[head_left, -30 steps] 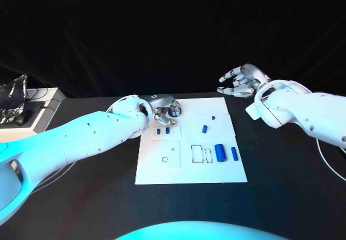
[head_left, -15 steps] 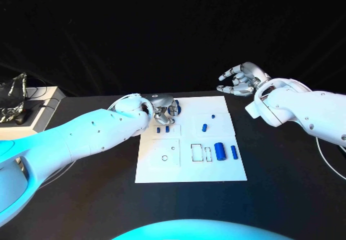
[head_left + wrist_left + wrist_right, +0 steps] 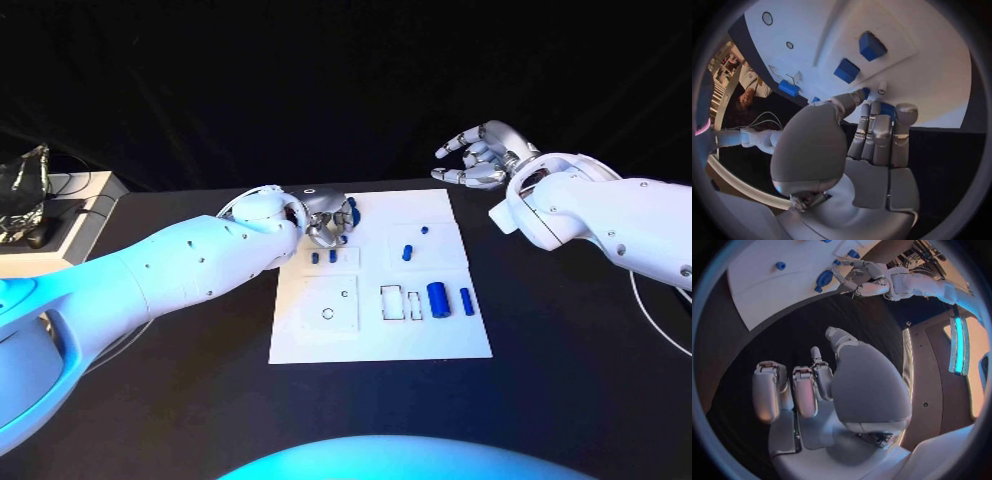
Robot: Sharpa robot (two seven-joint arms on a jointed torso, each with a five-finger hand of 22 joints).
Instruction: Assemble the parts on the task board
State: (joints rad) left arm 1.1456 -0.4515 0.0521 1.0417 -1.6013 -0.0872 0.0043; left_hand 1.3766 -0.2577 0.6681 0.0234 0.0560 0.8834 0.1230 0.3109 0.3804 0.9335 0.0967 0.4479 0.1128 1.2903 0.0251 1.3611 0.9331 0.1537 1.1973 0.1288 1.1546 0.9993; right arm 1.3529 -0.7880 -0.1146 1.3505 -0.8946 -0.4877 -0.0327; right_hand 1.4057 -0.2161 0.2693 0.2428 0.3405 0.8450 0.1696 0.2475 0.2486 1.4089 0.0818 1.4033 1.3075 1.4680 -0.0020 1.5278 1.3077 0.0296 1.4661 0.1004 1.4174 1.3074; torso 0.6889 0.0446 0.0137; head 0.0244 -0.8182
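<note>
At the far left corner of the white task board (image 3: 379, 338), the left hand (image 3: 327, 217) is curling down over a blue part (image 3: 887, 109), fingertips closing on it, though whether it is truly pinching it I cannot tell. Toward the middle, small blue parts (image 3: 408, 253) are lying loose on the board, with two cylinders (image 3: 438, 298) nearer the right edge. Beyond the board's right corner, the right hand (image 3: 483, 160) is hovering above the table (image 3: 577, 360), fingers loosely curled, holding nothing. Judging by this, a pick-up is underway; next comes lifting and seating that part.

I work in a robotics lab: a black table (image 3: 577, 340) backed by a black curtain (image 3: 289, 80), electronics and cables on a white side stand (image 3: 58, 215) beside me
</note>
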